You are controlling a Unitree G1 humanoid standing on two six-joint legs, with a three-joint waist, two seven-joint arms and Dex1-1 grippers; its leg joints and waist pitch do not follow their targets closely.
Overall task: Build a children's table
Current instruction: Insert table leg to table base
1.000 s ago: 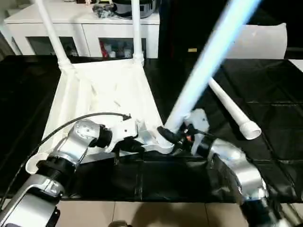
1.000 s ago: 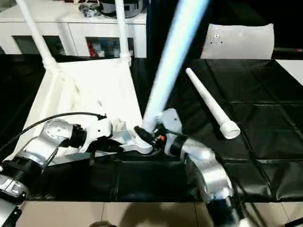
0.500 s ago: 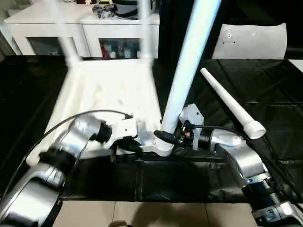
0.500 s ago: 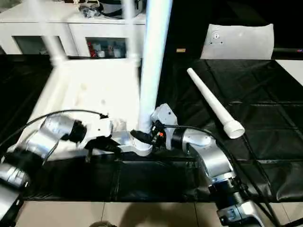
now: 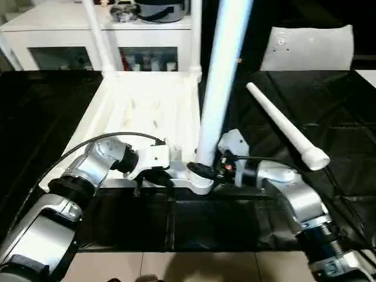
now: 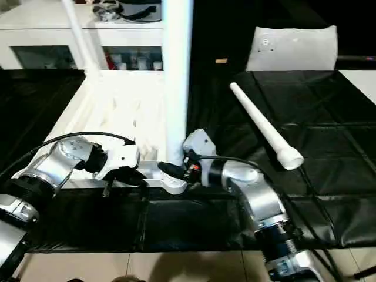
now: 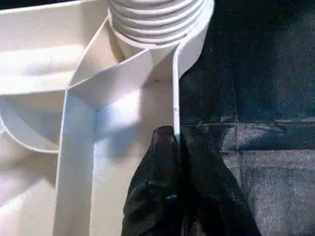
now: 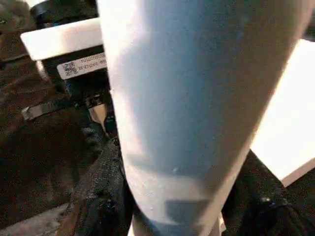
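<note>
Right claw (image 5: 205,170) is gripping the third leg (image 5: 222,76), standing nearly upright centre-frame over the near-right socket (image 5: 201,182); left claw (image 7: 176,147) is pinching the tabletop (image 5: 147,106) rim beside it, seating probably incomplete.

Your left gripper (image 7: 174,162) pinches the tabletop (image 5: 147,106) rim; your right gripper (image 5: 207,170) clasps the leg (image 5: 220,82) beside it.
</note>
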